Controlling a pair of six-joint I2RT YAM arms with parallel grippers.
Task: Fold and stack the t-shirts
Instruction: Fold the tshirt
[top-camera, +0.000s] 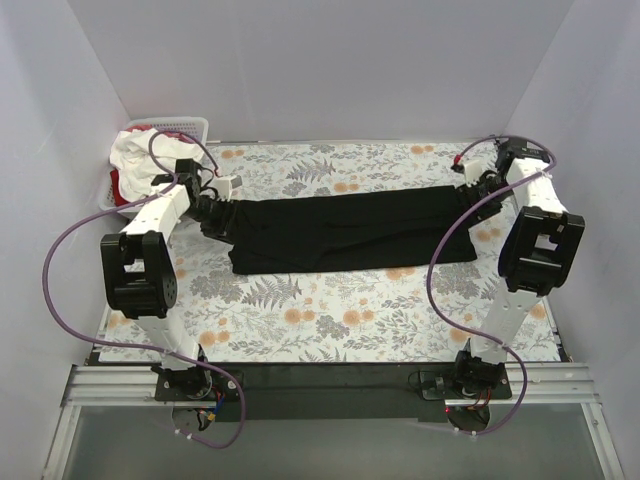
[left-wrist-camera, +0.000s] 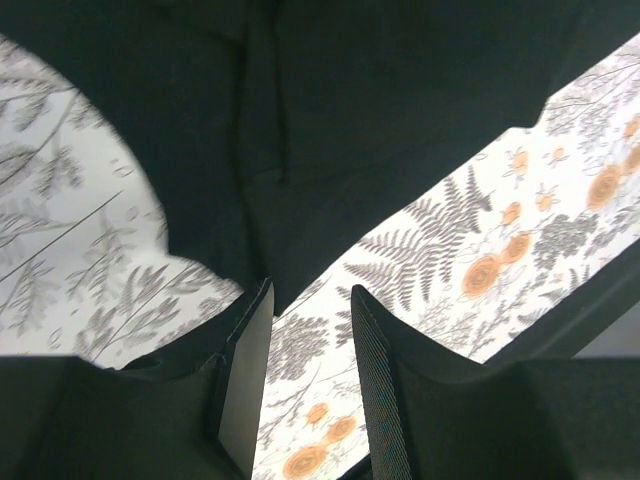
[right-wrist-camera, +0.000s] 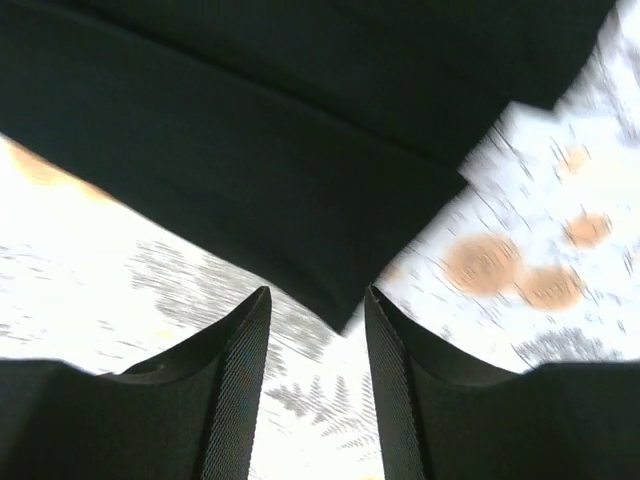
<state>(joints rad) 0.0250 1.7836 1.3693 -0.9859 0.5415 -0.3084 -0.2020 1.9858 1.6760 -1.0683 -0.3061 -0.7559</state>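
Your left gripper (left-wrist-camera: 310, 290) and right gripper (right-wrist-camera: 315, 292) stood spread, a corner of the black shirt (top-camera: 340, 232) at each mouth, the shirt banded lengthwise across the table (top-camera: 330, 320); I judged you needed both pinches deep and level before folding.

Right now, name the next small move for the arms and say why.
Probably ease both pairs of jaws forward and close them on the black t-shirt: each pair stands open at one end of the folded strip, a fabric corner at the mouth of the gap.
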